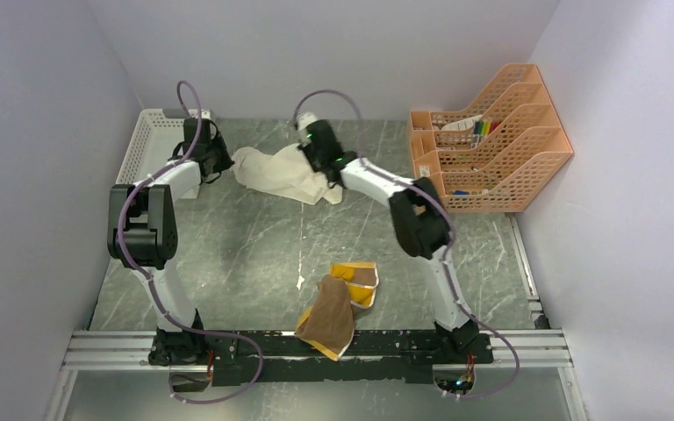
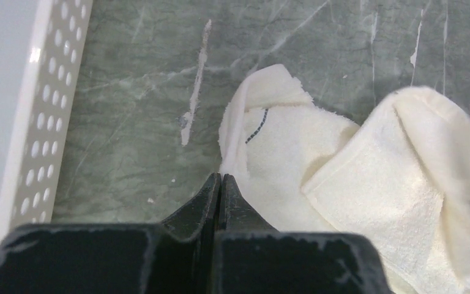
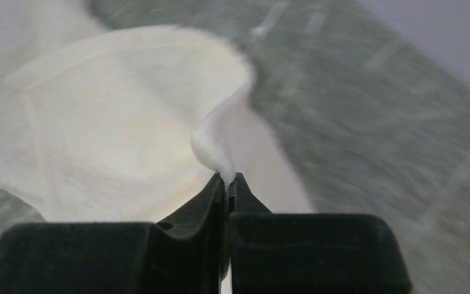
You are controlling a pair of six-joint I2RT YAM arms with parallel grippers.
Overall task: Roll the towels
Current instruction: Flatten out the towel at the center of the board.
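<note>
Nearest the arm bases, the brown cloth towel with a mustard-yellow reverse (image 1: 329,317) lies crumpled on the grey-green marbled tabletop (image 1: 228,263), with one corner flipped to show the yellow. Neither arm is near it, and it is not rolled.

Farther out, both arms reach to the cream-white terry towel (image 1: 274,174), which sits bunched and creased toward the back of the table, between the two grippers. The left gripper (image 2: 220,179) has its jaws pressed together with the tips at the towel's left end; I cannot tell whether any cloth is caught between them. The right gripper (image 3: 227,179) has its jaws clamped on a raised fold at the towel's right end, where the cloth peaks up into the tips.

Beyond, a white perforated plastic basket (image 1: 147,140) stands at the far left and an orange mesh file rack (image 1: 491,158) at the far right.

As I judge it, the task is at its start. The cream towel needs spreading flat before any rolling, and neither towel is rolled yet.
</note>
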